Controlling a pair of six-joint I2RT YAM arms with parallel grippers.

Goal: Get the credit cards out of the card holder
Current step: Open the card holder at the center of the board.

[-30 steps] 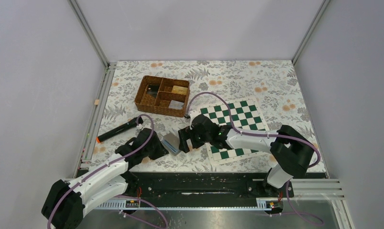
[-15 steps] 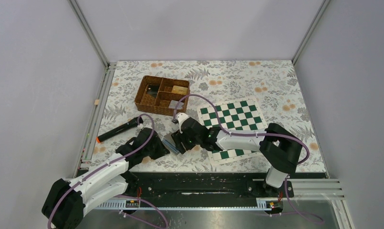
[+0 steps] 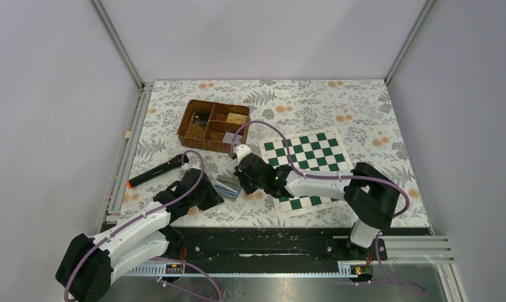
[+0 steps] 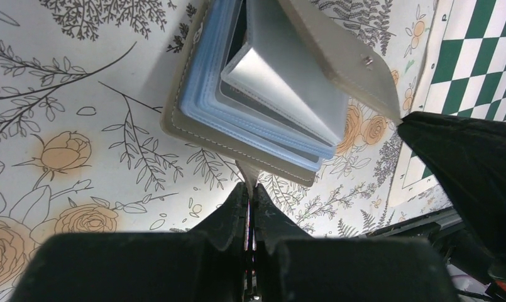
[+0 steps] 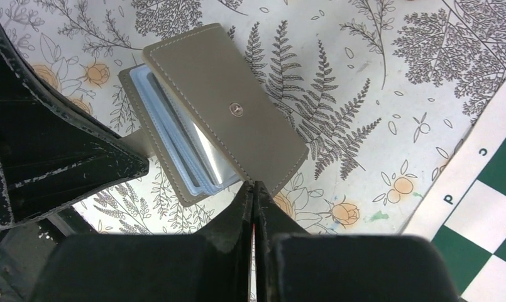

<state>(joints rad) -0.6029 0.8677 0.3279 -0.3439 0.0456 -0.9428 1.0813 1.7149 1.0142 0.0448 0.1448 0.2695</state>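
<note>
Grey card holder (image 5: 228, 119): left fingers (image 4: 228, 214) pinch it, right fingers (image 5: 237, 211) newly clamped on.

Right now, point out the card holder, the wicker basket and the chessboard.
card holder (image 5: 219, 94), right wrist view, on its grey outer flap.
wicker basket (image 3: 206, 143), top view, on its near wall.
chessboard (image 3: 316, 151), top view, on a bare square near its middle.

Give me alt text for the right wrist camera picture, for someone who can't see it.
A grey card holder lies half open on a flowered tablecloth, its cover lifted off pale blue sleeves. The shut right pincer pinches the cover's near edge; the left pincer grips a tab at the left. A chessboard corner shows at right.
</note>
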